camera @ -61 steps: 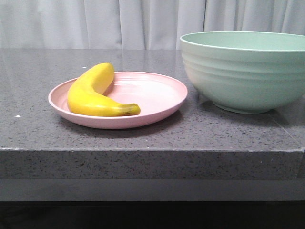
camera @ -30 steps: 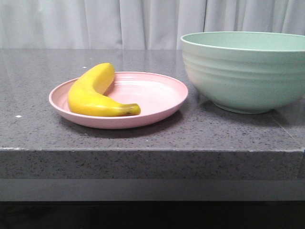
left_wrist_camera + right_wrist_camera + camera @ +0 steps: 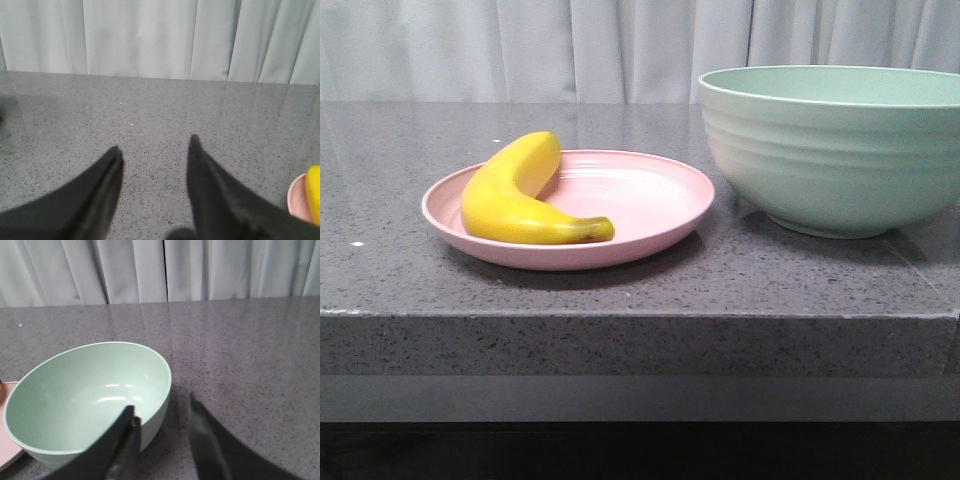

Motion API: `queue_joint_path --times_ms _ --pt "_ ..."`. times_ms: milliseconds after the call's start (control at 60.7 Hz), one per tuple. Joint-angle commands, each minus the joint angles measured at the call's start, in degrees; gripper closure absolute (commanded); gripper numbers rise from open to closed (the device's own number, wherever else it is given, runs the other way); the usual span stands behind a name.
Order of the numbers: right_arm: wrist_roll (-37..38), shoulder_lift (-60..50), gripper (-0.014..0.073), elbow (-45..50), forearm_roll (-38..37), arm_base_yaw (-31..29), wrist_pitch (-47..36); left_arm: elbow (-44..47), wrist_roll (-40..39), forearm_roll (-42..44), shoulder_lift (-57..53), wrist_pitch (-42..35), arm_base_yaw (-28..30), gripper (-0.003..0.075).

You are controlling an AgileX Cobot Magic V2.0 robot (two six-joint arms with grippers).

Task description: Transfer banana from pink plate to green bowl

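The yellow banana (image 3: 520, 195) lies on the left part of the pink plate (image 3: 640, 205) in the front view. The mint-green bowl (image 3: 835, 150) stands to the plate's right and is empty in the right wrist view (image 3: 90, 395). My left gripper (image 3: 155, 145) is open and empty over bare counter, with the banana's edge (image 3: 314, 192) and the plate's rim (image 3: 297, 197) off to one side. My right gripper (image 3: 161, 409) is open and empty, beside the bowl's rim. Neither gripper shows in the front view.
Grey speckled stone counter (image 3: 620, 290) with its front edge close below the plate. White curtain (image 3: 620, 45) behind. A bit of the plate's rim (image 3: 7, 452) shows beside the bowl in the right wrist view.
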Motion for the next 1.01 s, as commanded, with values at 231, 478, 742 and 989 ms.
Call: queue_joint_path --times_ms 231,478,742,989 --pt "-0.2 0.8 -0.0059 -2.1 -0.2 -0.4 -4.1 -3.0 -0.2 -2.0 0.9 -1.0 -0.2 0.0104" --pt "-0.2 0.8 -0.0059 -2.1 -0.2 -0.4 -4.1 -14.8 0.0 -5.3 11.7 21.3 -5.6 0.0104" --pt "-0.2 0.8 -0.0059 -2.1 -0.2 -0.4 -4.1 -26.0 0.0 -9.0 28.0 29.1 -17.5 0.0106" --pt "-0.2 0.8 -0.0059 -2.1 -0.2 -0.4 -4.1 -33.6 -1.7 -9.0 43.9 28.9 -27.8 0.0146"
